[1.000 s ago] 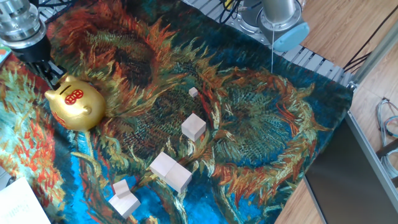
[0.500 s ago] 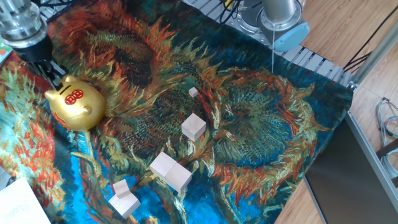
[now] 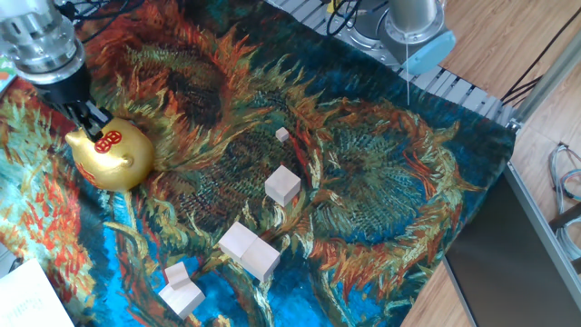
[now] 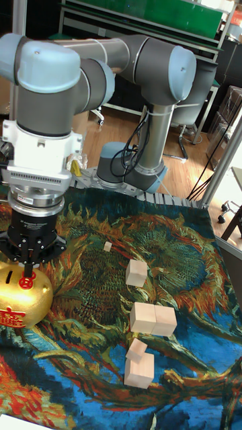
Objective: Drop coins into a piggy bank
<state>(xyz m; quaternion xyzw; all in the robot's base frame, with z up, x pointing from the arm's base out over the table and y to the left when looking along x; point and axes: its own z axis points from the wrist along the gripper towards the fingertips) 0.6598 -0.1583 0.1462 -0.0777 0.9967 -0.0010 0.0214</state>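
The gold piggy bank (image 3: 116, 162) with a red emblem sits at the left edge of the sunflower cloth; in the tall fixed view the piggy bank (image 4: 20, 304) is at the lower left. My gripper (image 3: 93, 119) hangs straight over its top, with the dark fingertips touching or just above the back. The gripper (image 4: 27, 271) has its fingers drawn close together. No coins show in either view; anything between the fingertips is too small to make out.
Pale wooden blocks lie mid-cloth: a tiny cube (image 3: 281, 134), a single cube (image 3: 283, 184), a joined pair (image 3: 248, 250) and two stacked at the front (image 3: 182, 289). The arm's base (image 3: 413, 32) stands at the back. White paper (image 3: 27, 300) lies front left.
The gripper has shifted right and slightly down, from beside the bank's back left to directly over its top. Bank and blocks have not moved.
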